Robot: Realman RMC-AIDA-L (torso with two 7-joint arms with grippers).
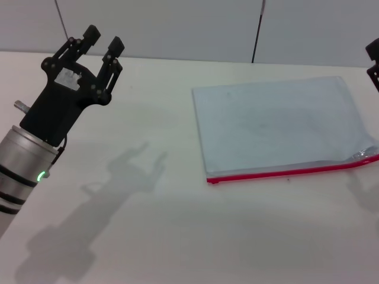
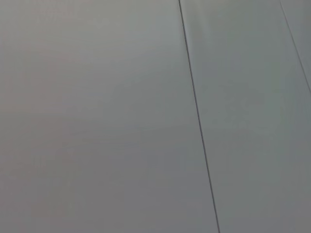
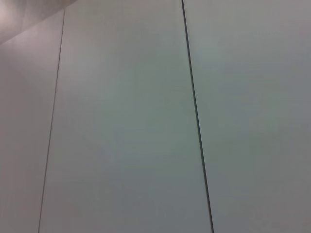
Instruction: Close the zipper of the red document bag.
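The red document bag (image 1: 278,124) lies flat on the white table, right of centre: a pale blue-grey pouch. Its red zipper (image 1: 284,173) runs along the near long edge and gapes at the right end, near the picture's edge. No slider can be made out. My left gripper (image 1: 102,40) hangs raised at the far left, well away from the bag, open with nothing between its fingers. Only a small black part of my right gripper (image 1: 373,65) shows at the right edge, above the bag's far right corner. Both wrist views show only a plain wall.
The white table (image 1: 148,207) stretches bare between the left arm and the bag. A grey panelled wall (image 1: 177,29) with dark seams stands behind the table's far edge.
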